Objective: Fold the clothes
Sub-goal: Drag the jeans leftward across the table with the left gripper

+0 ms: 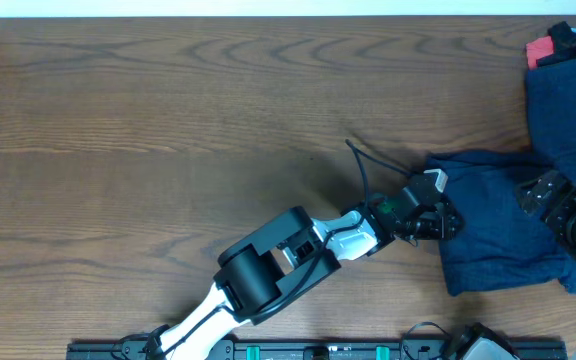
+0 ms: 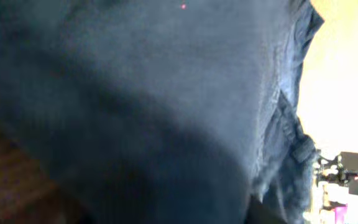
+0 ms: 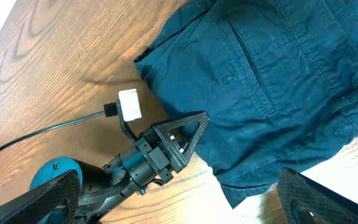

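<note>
Toward the right end of the table [image 1: 168, 100], the left arm [image 1: 268, 265] reaches up from the near edge on a diagonal, elbow bent. The left gripper [image 1: 436, 222] is at the left border of the clothes [image 1: 493, 225], a navy garment spread flat on the wood. The right gripper [image 1: 553, 198] hangs over the same garment's right side, close to the table's right edge. More navy fabric is heaped in the far right corner beside a red item [image 1: 540, 48]. All the wood to the left of the garment is open room, crossed only by the arm and its thin black cable [image 1: 358, 165]. The overhead view alone shows this layout. The right wrist camera shows what the overhead cannot: a welt pocket [image 3: 253, 68] and seams on the garment, and the left gripper [image 3: 188, 130] low at the cloth's folded border with a white block [image 3: 129, 104] on its wrist. It also shows the right gripper's own fingers [image 3: 319, 196], spread wide at the frame's lower corners with nothing held between them. The left wrist camera is almost filled by blurred navy cloth very near the lens, with a sliver of wood at lower left. Its fingers cannot be made out there, and no view shows whether the left jaws have pinched the fabric, but they stand partly open and are closing.
</note>
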You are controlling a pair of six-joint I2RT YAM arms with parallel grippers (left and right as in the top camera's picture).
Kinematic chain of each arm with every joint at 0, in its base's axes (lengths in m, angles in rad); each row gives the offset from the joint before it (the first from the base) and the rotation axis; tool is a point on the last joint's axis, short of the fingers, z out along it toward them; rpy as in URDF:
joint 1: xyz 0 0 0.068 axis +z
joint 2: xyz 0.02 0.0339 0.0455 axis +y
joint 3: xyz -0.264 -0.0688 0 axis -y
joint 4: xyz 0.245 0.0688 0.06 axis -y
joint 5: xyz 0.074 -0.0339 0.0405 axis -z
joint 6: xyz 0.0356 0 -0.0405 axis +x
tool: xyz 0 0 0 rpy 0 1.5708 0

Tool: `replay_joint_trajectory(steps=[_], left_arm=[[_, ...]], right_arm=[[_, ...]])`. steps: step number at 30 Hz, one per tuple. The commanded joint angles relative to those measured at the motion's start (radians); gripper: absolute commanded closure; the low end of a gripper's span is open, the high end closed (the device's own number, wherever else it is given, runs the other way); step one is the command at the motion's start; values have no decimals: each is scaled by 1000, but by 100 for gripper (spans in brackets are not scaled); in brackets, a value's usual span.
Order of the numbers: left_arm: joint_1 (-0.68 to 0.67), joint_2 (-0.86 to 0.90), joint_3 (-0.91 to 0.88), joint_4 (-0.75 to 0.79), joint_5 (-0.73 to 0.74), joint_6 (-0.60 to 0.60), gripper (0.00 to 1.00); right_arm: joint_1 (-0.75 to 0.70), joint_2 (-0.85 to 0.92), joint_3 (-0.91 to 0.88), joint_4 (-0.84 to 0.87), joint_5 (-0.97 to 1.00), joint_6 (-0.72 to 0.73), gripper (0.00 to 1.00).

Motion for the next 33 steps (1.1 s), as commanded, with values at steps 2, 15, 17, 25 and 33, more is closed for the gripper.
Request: replay_joint_trajectory(steps=[2,15,17,25,33], left_arm=[[-2,17,-6,32,-23,4,78],[129,17,-6,29,189,118,94],[177,17,-6,8,267,160,94],[411,17,-6,-287,443,356,94],[652,17,-6,-573,443,600,94]], right_arm=[[-4,-2,11,-5,-11,-27,1],[-4,-2,11,-10,-7,-34,1],[-4,-2,11,-10,-7,-34,1],[-4,-2,11,-8,-7,-34,1],[-4,-2,11,-9,-7,-34,1]])
